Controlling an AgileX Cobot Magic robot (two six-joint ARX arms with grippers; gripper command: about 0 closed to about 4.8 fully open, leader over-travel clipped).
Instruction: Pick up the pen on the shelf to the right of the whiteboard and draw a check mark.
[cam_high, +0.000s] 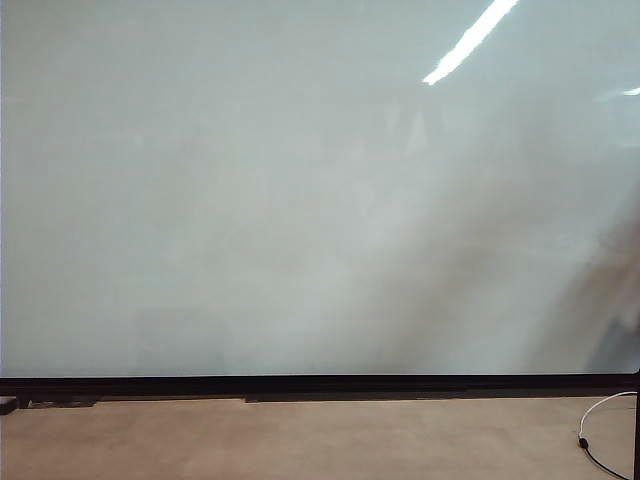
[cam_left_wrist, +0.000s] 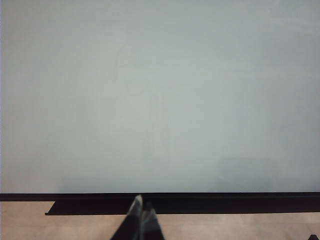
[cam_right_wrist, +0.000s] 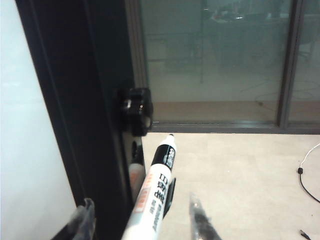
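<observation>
One board: the whiteboard (cam_high: 300, 200) fills the exterior view, unmarked, so drawing room is ample.
Frame edge: its black post (cam_right_wrist: 85, 100) stands close beside the pen.
Pen: the pen (cam_right_wrist: 152, 200) stands tilted on the shelf, tip up, reachable.
Right gripper (cam_right_wrist: 142, 222): fingers spread wide, straddling the pen, not gripping.
Left gripper (cam_left_wrist: 142, 220): fingers together, low, facing the board.
</observation>
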